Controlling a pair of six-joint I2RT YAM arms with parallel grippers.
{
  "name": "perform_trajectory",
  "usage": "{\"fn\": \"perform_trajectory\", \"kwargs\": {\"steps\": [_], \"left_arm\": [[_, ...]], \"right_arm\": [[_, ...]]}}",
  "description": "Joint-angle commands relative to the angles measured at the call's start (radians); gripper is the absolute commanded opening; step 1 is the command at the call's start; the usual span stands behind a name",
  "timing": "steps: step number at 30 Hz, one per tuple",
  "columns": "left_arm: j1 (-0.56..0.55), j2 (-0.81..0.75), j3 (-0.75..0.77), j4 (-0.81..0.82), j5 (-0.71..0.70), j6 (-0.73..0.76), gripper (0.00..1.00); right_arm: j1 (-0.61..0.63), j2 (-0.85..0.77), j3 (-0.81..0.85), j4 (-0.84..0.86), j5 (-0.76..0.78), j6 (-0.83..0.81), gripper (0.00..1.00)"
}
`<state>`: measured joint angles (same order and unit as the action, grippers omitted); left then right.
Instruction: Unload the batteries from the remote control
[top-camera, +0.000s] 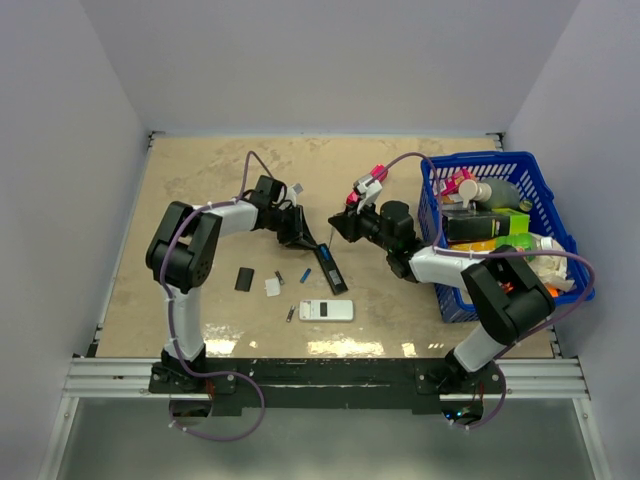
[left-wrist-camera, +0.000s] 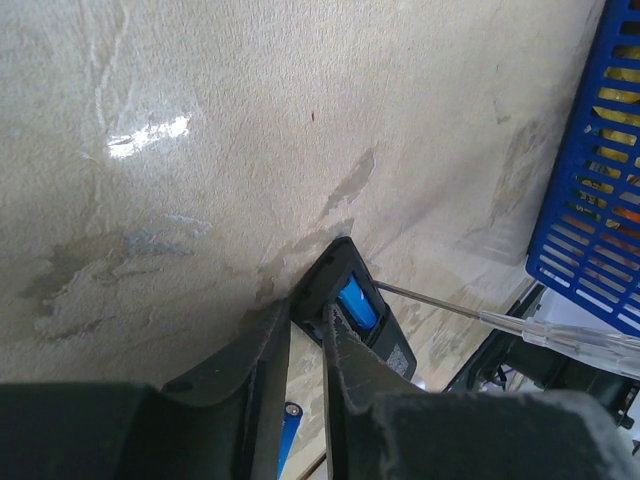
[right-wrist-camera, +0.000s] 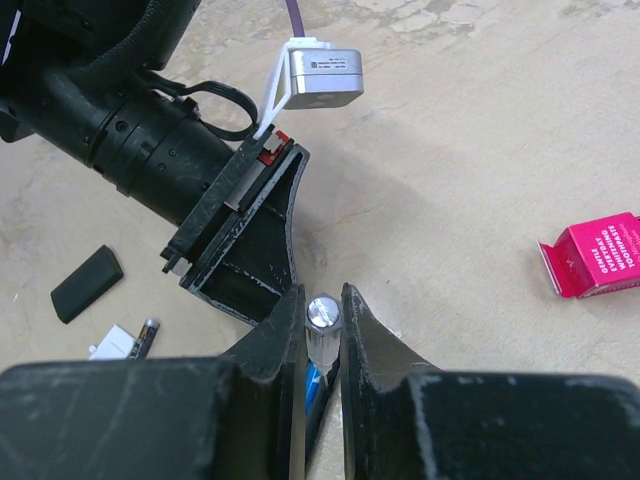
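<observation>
With the left tool (left-wrist-camera: 305, 312) pinched narrow on the end of the black remote (left-wrist-camera: 385, 340) and the right tool (right-wrist-camera: 322, 300) clamped on the screwdriver (left-wrist-camera: 430, 300) — work its tip under the blue battery (left-wrist-camera: 357, 302) lying in that remote's open bay, levering gently.

The right gripper (right-wrist-camera: 322, 293) clamps a silver-capped tool handle (right-wrist-camera: 323, 312) in its jaws; a battery (right-wrist-camera: 147, 337) lies at lower left.

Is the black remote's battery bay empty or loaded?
Loaded: the left wrist view shows a blue battery sitting in the black remote's open bay.
</observation>
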<state>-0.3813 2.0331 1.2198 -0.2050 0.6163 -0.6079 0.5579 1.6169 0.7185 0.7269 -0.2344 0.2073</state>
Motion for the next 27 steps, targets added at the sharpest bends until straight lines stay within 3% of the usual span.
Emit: {"fn": "perform_trajectory", "kwargs": {"steps": [1,8,27], "left_arm": [[-0.004,0.055,0.004,-0.019,-0.053,0.031,0.22],[-0.004,0.058,0.015,-0.030,-0.055,0.037,0.15],[-0.004,0.056,0.023,-0.043,-0.049,0.048,0.15]], "right_arm": [[0.005,-0.025,0.035,0.028,-0.022,-0.006,0.00],[0.005,-0.061,0.079,-0.064,-0.011,-0.032,0.00],[0.005,0.017,0.055,-0.066,-0.006,-0.057,0.00]]}}
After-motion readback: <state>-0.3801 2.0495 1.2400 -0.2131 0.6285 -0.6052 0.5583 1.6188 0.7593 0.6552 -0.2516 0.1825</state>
